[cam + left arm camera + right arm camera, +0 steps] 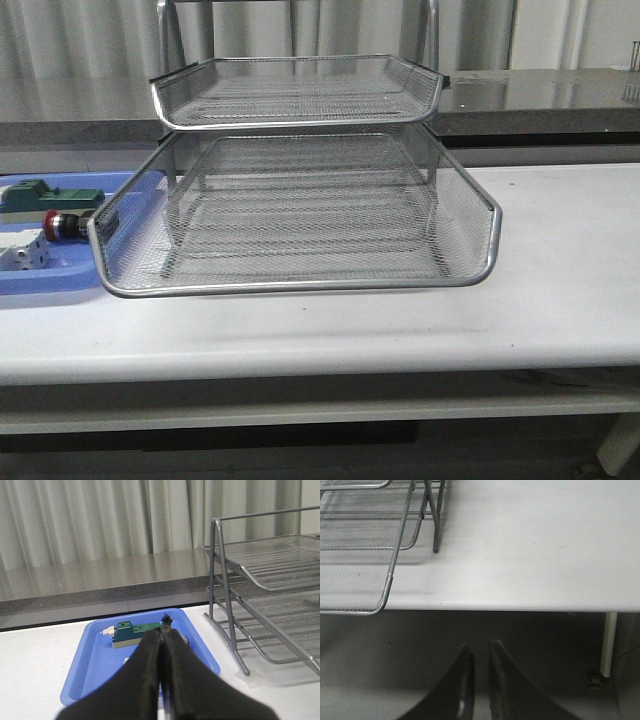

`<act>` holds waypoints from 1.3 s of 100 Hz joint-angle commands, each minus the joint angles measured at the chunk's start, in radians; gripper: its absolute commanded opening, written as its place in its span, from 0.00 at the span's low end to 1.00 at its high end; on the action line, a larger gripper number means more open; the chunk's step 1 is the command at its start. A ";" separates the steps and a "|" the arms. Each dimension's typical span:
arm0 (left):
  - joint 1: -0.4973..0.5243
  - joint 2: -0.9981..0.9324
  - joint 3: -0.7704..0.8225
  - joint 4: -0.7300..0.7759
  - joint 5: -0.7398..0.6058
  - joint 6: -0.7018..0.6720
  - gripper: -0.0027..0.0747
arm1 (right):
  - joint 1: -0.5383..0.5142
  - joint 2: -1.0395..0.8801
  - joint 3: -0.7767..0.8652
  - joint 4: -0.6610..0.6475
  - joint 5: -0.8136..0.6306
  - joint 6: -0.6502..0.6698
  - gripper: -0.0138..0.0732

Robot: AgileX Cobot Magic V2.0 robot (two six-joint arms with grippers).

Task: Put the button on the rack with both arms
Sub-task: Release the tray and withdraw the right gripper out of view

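- Plainly, the left gripper [163, 630] has its fingers pressed together with nothing between them; it hangs above the near end of the blue tray [90, 665], pointing toward the far edge of the bench.
- Beyond those tips lies the green block [131, 632] on the tray. The button is not visible in the left wrist view, probably hidden behind the fingers.
- Seen from the front, the button [63, 224] lies on its side in the blue tray at the left end of the bench, red head toward the left edge, long axis roughly along the bench, its body end just beside the rack's [300, 215] lowest basket.
- The right gripper [479, 655] shows a narrow gap between its fingers, holding nothing, and sits off the front edge of the bench near the rack's right front corner, well apart from the button.
- By my judgement the left arm is much the nearer and would take the pick.
- Count: one button, one rack (two tiers visible from the front), one blue tray, one green block, one white part [25, 254].
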 commanded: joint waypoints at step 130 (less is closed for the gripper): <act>-0.001 0.077 -0.108 -0.169 -0.036 -0.010 0.01 | -0.006 0.004 -0.035 -0.019 -0.053 -0.002 0.08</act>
